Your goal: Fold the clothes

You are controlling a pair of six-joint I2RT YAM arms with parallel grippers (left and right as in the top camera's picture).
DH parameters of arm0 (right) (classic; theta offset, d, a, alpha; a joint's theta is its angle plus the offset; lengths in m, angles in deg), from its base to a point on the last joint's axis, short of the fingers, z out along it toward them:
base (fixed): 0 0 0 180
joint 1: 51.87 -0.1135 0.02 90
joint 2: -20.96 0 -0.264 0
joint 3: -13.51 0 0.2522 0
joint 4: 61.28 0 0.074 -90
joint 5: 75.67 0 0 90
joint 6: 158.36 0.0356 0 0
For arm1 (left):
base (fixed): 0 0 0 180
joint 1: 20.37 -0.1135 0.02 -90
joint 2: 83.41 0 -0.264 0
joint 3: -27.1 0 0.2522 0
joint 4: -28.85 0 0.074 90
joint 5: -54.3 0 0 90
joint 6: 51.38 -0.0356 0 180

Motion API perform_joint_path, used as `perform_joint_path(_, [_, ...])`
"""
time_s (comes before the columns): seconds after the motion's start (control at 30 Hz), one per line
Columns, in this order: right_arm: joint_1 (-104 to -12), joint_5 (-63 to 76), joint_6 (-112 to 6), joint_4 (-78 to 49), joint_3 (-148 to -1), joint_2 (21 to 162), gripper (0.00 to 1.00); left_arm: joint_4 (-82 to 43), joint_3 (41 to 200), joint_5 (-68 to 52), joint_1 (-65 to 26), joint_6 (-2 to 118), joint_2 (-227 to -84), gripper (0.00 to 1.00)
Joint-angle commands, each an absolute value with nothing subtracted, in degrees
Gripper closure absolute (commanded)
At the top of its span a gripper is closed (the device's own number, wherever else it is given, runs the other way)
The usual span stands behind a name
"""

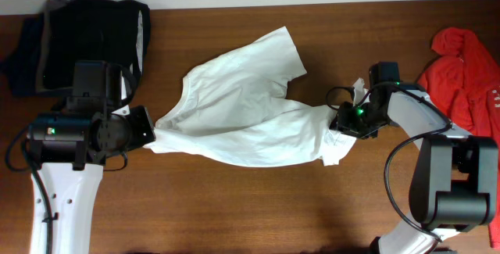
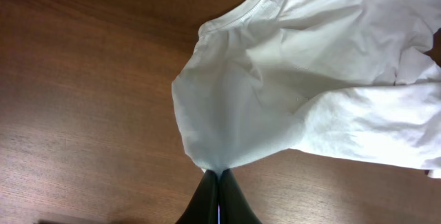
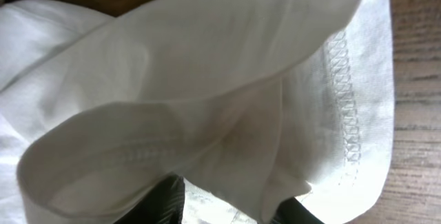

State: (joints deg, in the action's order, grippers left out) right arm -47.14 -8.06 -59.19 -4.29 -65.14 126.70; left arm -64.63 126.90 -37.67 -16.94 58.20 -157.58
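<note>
The clothes, a white shirt (image 1: 242, 113), lie stretched across the wooden table (image 1: 234, 207) between both arms, with one sleeve pointing to the back. My left gripper (image 1: 150, 133) is shut on a pinched edge of the shirt (image 2: 310, 79) at its left end, the cloth fanning out from the closed fingertips (image 2: 219, 174). My right gripper (image 1: 337, 125) is at the shirt's right end. In the right wrist view its two dark fingers (image 3: 165, 200) stand apart, and the hemmed fabric (image 3: 207, 79) drapes over and between them, hiding their tips.
A dark folded stack of clothes (image 1: 78, 31) sits at the back left, just behind the left arm. A red garment (image 1: 465, 74) lies at the right edge, beside the right arm.
</note>
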Motion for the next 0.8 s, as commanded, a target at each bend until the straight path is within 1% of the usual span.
perform_joint_path(0.0, [-48.6,-8.6,-59.1,-5.4,-65.4,127.4,0.63,-64.5,127.6,-38.5,-16.9,58.7,-157.7,0.99])
perform_joint_path(0.13, [-51.6,-8.0,-57.7,-7.9,-64.4,127.5,0.63,-64.9,127.6,-38.5,-16.9,58.7,-157.7,0.99])
perform_joint_path(0.23, [-51.9,-8.1,-56.9,-7.9,-64.2,127.5,0.75,-65.2,127.6,-38.5,-16.9,58.7,-157.7,0.99])
perform_joint_path(0.27, [-51.9,-9.1,-56.9,-8.0,-64.0,127.5,0.76,-65.2,127.6,-38.5,-16.9,58.7,-157.7,0.99])
perform_joint_path(0.3, [-51.9,-9.5,-56.9,-8.3,-63.6,127.5,0.76,-65.2,127.6,-38.5,-16.9,58.7,-157.7,0.99])
perform_joint_path(0.33, [-51.9,-9.4,-56.9,-8.7,-63.2,127.5,0.72,-65.2,127.6,-38.5,-16.9,58.7,-157.7,0.99])
perform_joint_path(0.37, [-51.9,-9.4,-56.9,-9.6,-62.5,127.6,0.7,-65.2,127.6,-38.5,-16.9,58.7,-157.7,0.99])
perform_joint_path(0.5, [-51.9,-9.5,-56.9,-10.7,-62.3,127.9,0.7,-65.2,127.6,-38.5,-16.9,58.7,-157.7,0.99])
perform_joint_path(0.53, [-51.9,-9.5,-56.9,-11.0,-62.0,128.0,0.75,-65.1,127.6,-38.5,-16.9,58.7,-157.7,0.99])
perform_joint_path(0.57, [-51.9,-9.5,-56.4,-11.5,-61.6,128.2,0.77,-65.2,127.6,-38.5,-16.9,58.7,-157.7,0.99])
perform_joint_path(0.6, [-51.9,-9.5,-55.8,-12.5,-61.2,128.3,0.82,-65.1,127.6,-38.5,-16.9,58.7,-157.7,0.99])
perform_joint_path(0.63, [-51.9,-9.5,-55.7,-12.9,-61.2,128.3,0.96,-65.1,127.6,-38.6,-16.9,58.7,-157.7,0.99])
perform_joint_path(0.77, [-51.4,-9.0,-55.4,-11.3,-62.3,128.1,0.96,-65.2,127.6,-38.7,-16.9,58.7,-157.7,0.99])
